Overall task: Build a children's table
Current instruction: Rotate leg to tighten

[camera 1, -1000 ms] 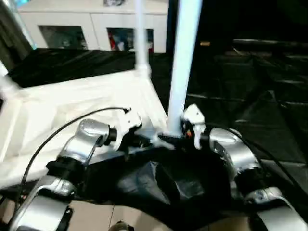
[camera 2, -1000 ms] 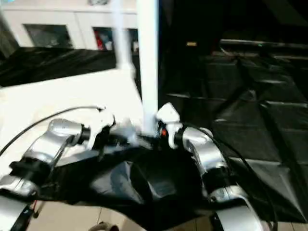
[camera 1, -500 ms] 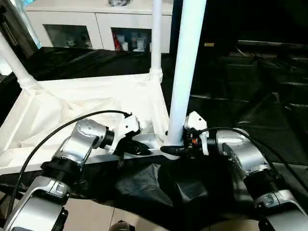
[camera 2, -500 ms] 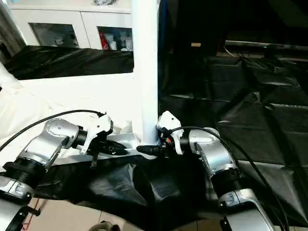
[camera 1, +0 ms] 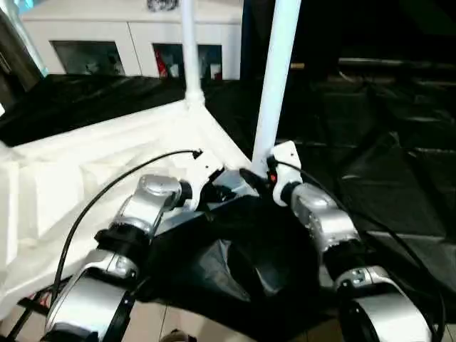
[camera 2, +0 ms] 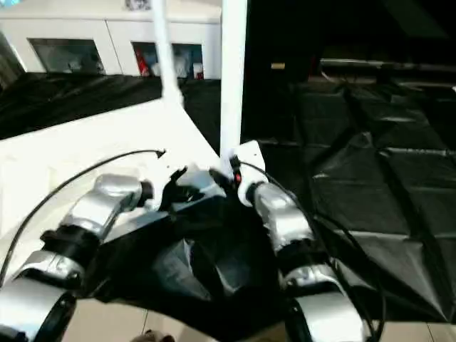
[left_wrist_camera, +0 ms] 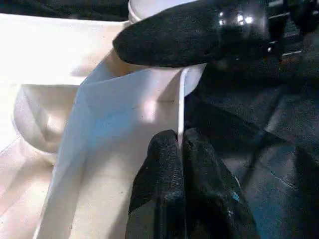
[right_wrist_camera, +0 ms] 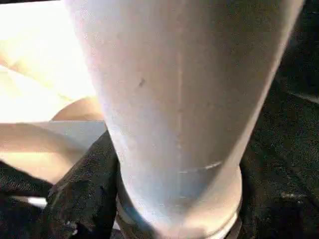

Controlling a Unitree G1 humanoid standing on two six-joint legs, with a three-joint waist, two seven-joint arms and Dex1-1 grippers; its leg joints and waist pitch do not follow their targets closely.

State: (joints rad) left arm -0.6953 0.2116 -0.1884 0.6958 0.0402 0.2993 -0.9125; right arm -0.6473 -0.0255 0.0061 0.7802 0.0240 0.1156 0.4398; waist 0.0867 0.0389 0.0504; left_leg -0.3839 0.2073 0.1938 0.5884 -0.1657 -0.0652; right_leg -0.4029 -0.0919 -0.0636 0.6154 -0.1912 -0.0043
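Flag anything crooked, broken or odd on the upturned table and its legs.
Nothing stands out. The table top lies underside up on black sheeting; the near leg and far leg stand upright in corner sockets. The left gripper pinches a thin rib; the right gripper is at the near leg's base.

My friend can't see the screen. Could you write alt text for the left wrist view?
The left gripper pinches the thin edge of the white table top, fingers shut. Just beyond, a black finger of the right gripper lies across the leg's base.

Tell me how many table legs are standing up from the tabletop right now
2 clearly. One leg rises from the near corner by the right tool. Another leg stands at the far corner. More may be beyond the picture's left edge.
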